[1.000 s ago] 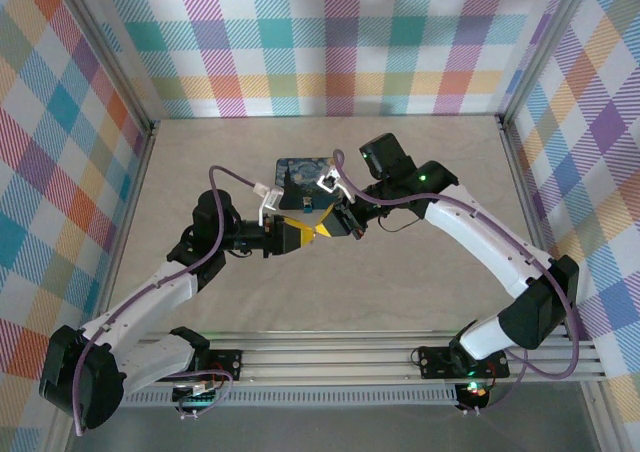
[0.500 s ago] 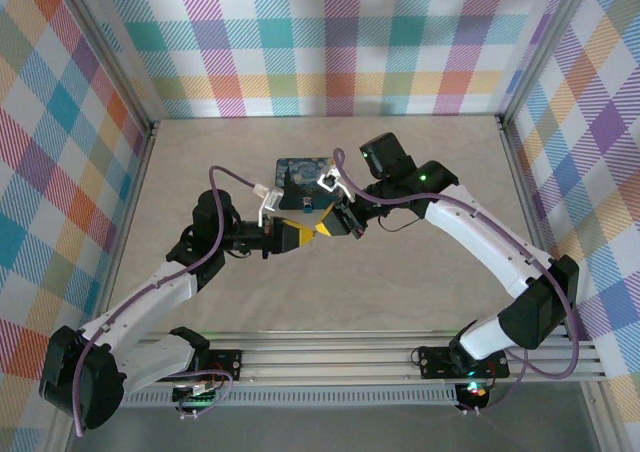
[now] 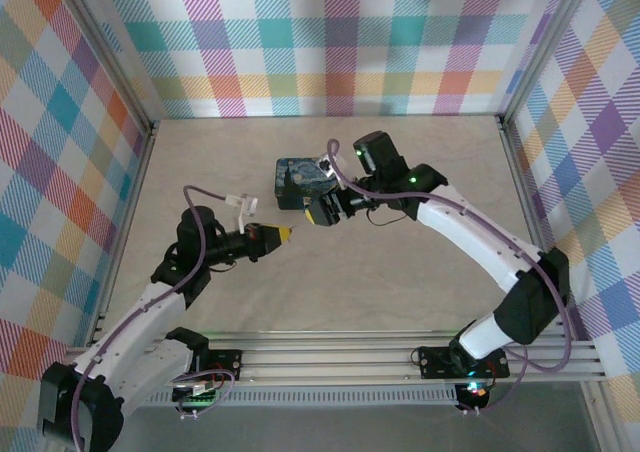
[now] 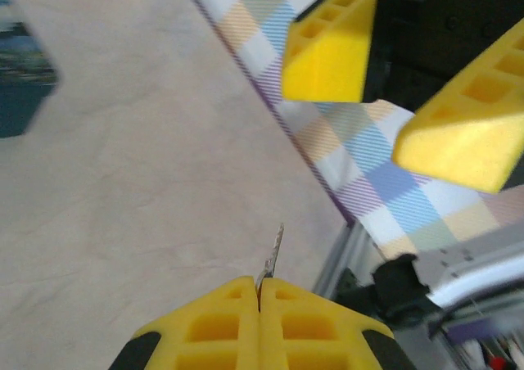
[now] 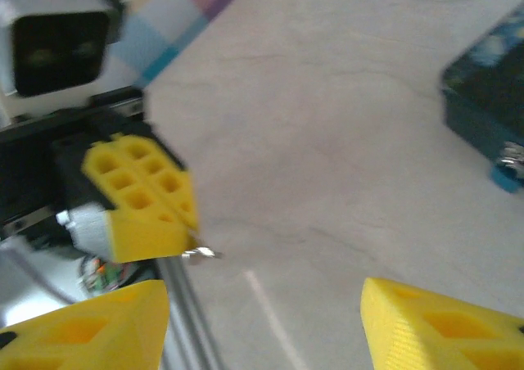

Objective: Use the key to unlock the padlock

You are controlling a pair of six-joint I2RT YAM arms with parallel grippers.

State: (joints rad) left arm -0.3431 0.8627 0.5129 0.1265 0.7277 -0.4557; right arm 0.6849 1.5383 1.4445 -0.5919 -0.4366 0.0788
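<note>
**Well apart: the key in one claw, the padlock at the box**

The left claw [image 4: 259,292] was fully closed on the key [image 4: 273,251]. The thin metal blade stood out from between the two yellow pads, and it pointed over the bare worktop [image 3: 400,272]. This claw was held above the worktop, on the left of the middle.

The right claw [image 3: 320,213] stood wide, and nothing was between its pads. It was just beside the near edge of the blue printed box [image 3: 300,177], which lay flat on the worktop toward the far side.

The padlock [image 5: 508,167] was at the middle of the near edge of this box. From the right wrist camera it looked like a small metal piece with a bluish bit, blurred, at the picture's right edge. The key did not touch it. The two claws faced each other with open worktop between them.
</note>
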